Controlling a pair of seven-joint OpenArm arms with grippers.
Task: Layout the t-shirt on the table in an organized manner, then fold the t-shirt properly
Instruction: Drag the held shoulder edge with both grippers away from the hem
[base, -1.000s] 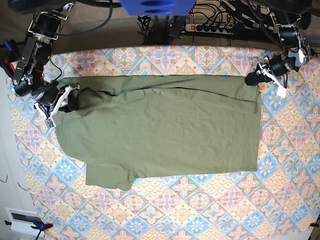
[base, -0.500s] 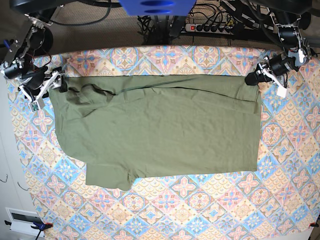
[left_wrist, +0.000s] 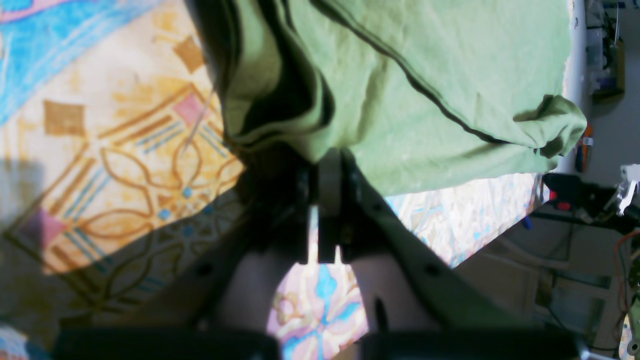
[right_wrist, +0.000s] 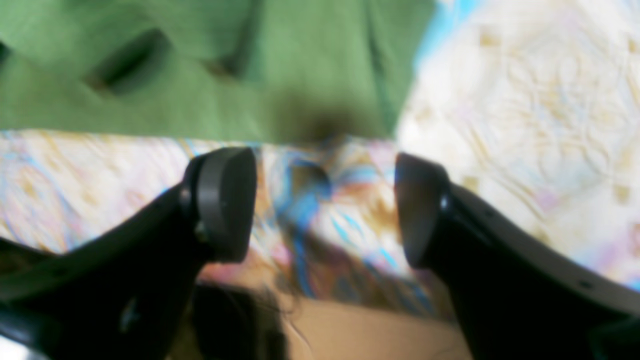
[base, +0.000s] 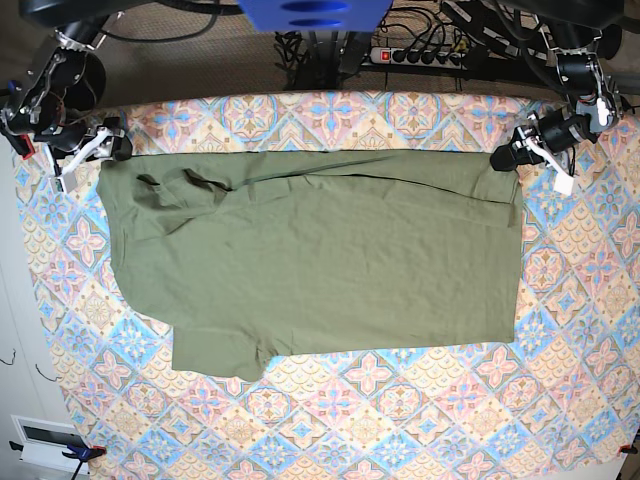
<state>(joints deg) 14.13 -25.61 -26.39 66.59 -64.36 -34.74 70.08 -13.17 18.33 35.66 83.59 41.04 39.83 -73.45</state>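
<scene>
T-shirt (base: 320, 260): olive-green, short-sleeved, lying spread across the far half of the table (base: 400, 420), long axis running side to side in the base view. Body mostly flat. One sleeve sticks out at the near-left. Far-left corner rumpled, with small folds and a raised crease. A long diagonal crease runs along the far edge toward the right corner. Hem side lies straight on the base view's right.

Left gripper (left_wrist: 327, 170): at the far-right corner of the shirt in the base view. Jaws pinched together on the edge of the cloth; the wrist view shows the green fabric gathered between them and lifted slightly off the patterned surface.

Right gripper (right_wrist: 325, 205): at the far-left corner in the base view, just off the shirt's edge. Jaws spread wide with nothing between them; the blurred wrist view shows only table pattern in the gap, shirt edge just beyond the fingertips (right_wrist: 225, 200).

Step in hand, by judgement: laying out, not yet folding. One corner is held, the opposite one free.

Next move, by judgement: smooth the rumpled far-left area and the sleeve there, keeping tension from the held corner so the far edge lies straight. A fresh grip would need to take the cloth edge cleanly, single layer if possible, without dragging the flat body askew.
</scene>
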